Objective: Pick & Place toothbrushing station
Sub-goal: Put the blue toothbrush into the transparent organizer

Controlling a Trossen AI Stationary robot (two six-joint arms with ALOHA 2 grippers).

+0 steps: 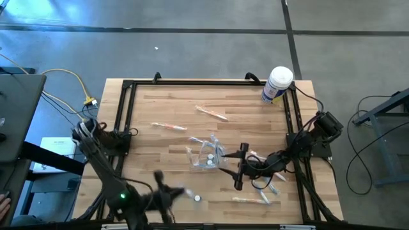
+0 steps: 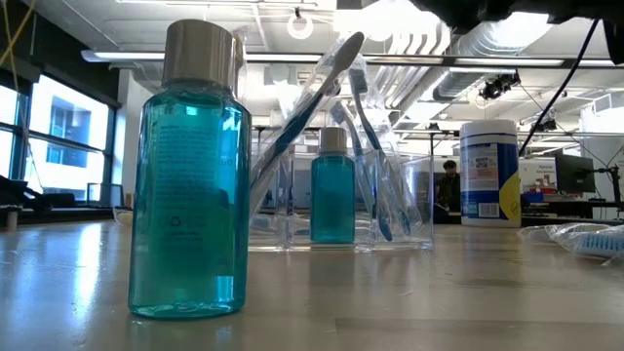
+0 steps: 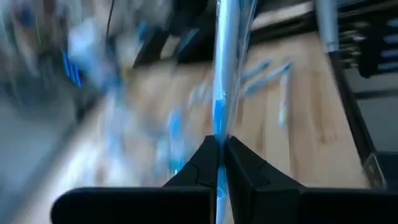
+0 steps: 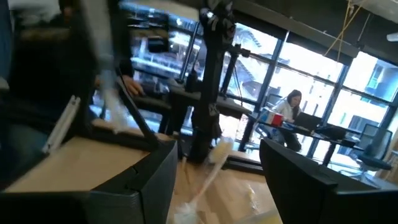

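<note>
The toothbrushing station, a clear plastic holder (image 1: 206, 154), stands mid-table with several toothbrushes leaning in it and a small teal bottle (image 2: 332, 185) upright inside. My right gripper (image 1: 231, 167) is just right of it, open, with nothing between its fingers (image 4: 217, 168). My left gripper (image 1: 174, 191) is near the front edge, shut on a wrapped toothbrush (image 3: 225, 68). Another teal bottle (image 2: 190, 175) stands on its base near the front edge. My left gripper pinches the wrapped toothbrush (image 3: 219, 127) between its two fingertips. The brush runs across the fingers and sticks out on both sides of them. Which end is held I cannot tell through the blur.
A white tub with a blue label (image 1: 278, 84) stands at the far right corner. Wrapped toothbrushes lie loose at the far middle (image 1: 211, 113), left of centre (image 1: 169, 126) and front right (image 1: 252, 200). A black frame (image 1: 124, 108) borders the table.
</note>
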